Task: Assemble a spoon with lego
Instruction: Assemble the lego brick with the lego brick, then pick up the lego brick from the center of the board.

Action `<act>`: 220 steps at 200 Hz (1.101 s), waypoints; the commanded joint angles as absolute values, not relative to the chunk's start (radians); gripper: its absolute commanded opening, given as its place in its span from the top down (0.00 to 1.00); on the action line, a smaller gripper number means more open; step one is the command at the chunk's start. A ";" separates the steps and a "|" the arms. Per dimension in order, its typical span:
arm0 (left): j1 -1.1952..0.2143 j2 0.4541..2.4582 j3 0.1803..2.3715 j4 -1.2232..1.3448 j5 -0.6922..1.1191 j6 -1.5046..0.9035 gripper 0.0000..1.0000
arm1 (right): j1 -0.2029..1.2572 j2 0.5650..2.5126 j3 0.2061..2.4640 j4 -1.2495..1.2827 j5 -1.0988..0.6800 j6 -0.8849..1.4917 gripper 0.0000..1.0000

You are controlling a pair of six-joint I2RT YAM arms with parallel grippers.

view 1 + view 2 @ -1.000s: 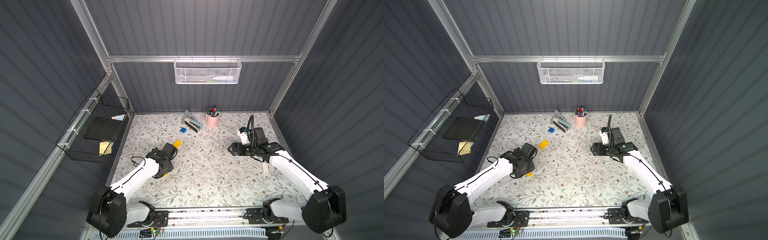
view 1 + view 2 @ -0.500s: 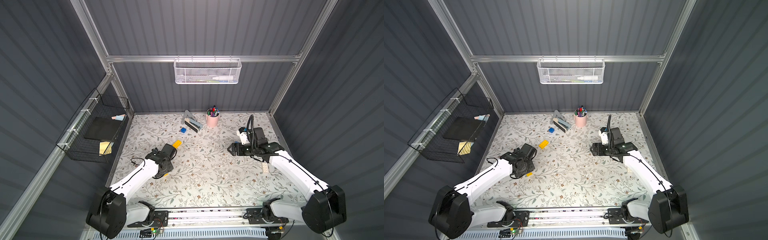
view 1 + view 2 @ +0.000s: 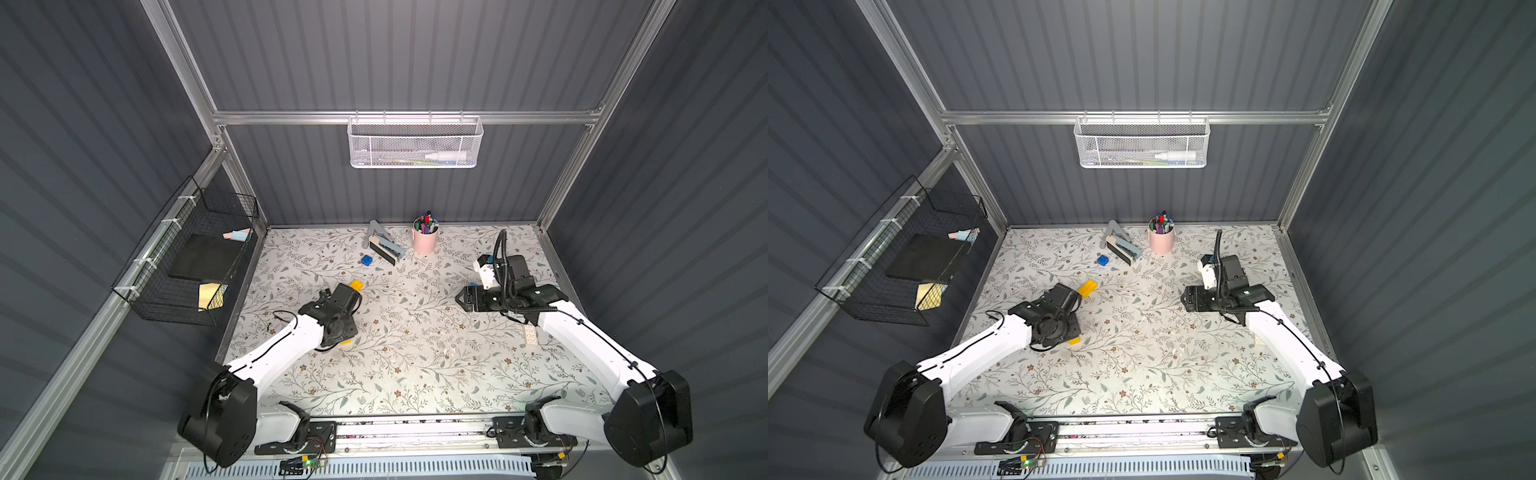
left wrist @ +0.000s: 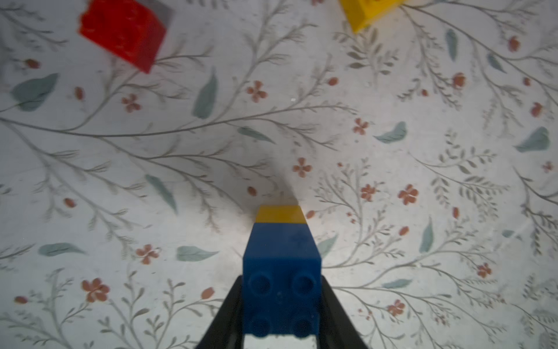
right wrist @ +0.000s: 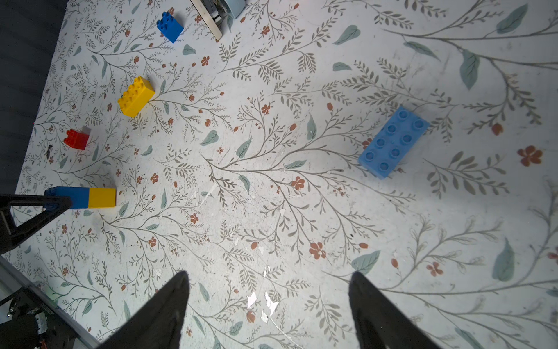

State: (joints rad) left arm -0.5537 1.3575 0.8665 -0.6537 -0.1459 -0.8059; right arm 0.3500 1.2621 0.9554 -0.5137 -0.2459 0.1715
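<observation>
Now, nearest you, a white brick (image 3: 530, 334) lies at about 4 o'clock on the table (image 3: 415, 374), just beside your right arm. At 9 o'clock your left gripper (image 4: 280, 290) has its fingers clamped on the spoon (image 5: 90, 198), a dark blue block joined to a yellow one. They pinch the blue end, and the yellow end points toward the table. A red brick (image 5: 77, 139) sits near it. Toward 2 o'clock your right gripper (image 5: 269, 275) hovers with its fingers spread apart and nothing between them, a light blue brick (image 5: 394, 142) lying near. Farther out, a loose yellow brick (image 3: 356, 284) rests at 10 o'clock, a small dark blue brick (image 3: 366, 261) at 11, and a pen cup (image 3: 424, 241) at 12.
</observation>
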 commanded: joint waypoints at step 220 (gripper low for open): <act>-0.603 1.574 1.256 -0.756 -0.130 -0.712 0.01 | 0.354 1.292 0.986 -0.557 -0.238 0.155 0.12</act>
